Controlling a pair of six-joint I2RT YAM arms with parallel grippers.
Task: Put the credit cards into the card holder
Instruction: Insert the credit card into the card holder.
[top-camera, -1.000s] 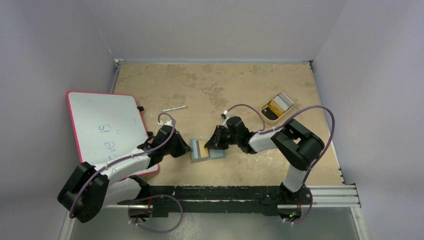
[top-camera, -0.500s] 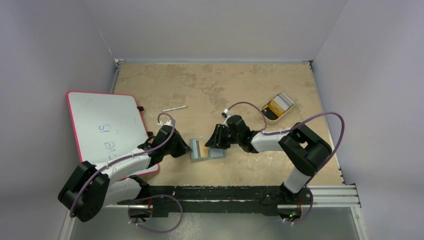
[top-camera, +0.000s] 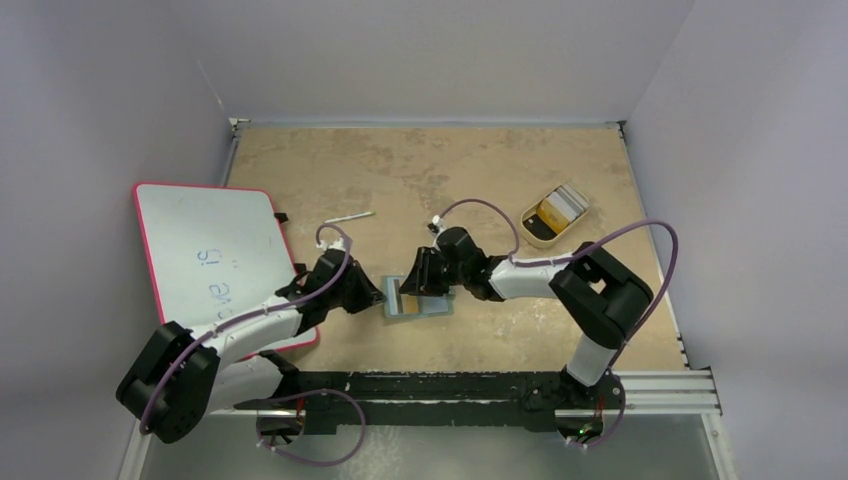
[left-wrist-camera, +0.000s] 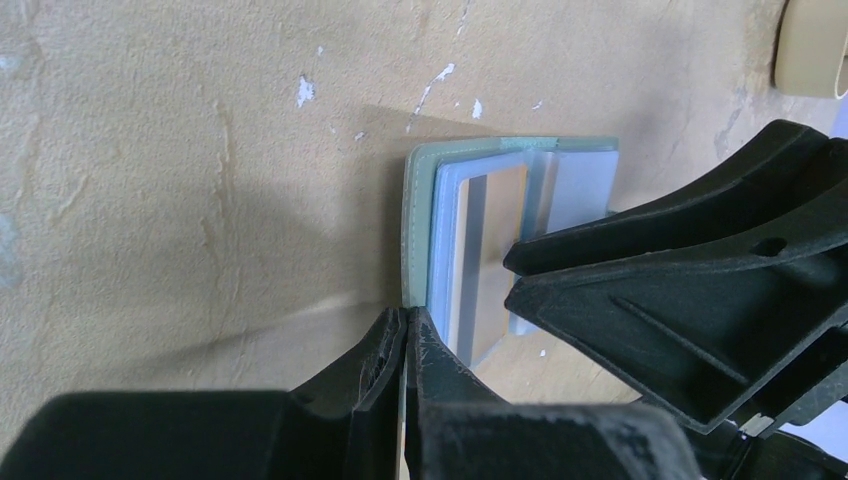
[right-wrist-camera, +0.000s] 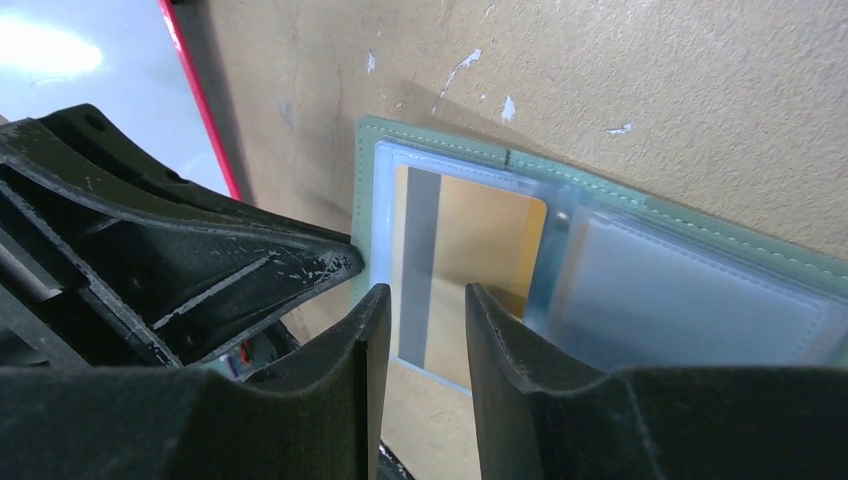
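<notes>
Card holder (right-wrist-camera: 700, 290), yellow-orange card (right-wrist-camera: 470, 270) inside; whiteboard (top-camera: 205, 250) writing (partly "is") nearby.

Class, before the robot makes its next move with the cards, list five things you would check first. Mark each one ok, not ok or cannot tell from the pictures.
1. The card holder lies open on the table: ok.
2. The left gripper is shut on the card holder's edge, steadying it: ok.
3. The yellow-orange card sits in a clear pocket: ok. Whether it is pushed fully home: cannot tell.
4. The right gripper is open above that card, with nothing between its fingers: ok.
5. More cards wait in the tan tray: ok. How many there are: cannot tell.
</notes>
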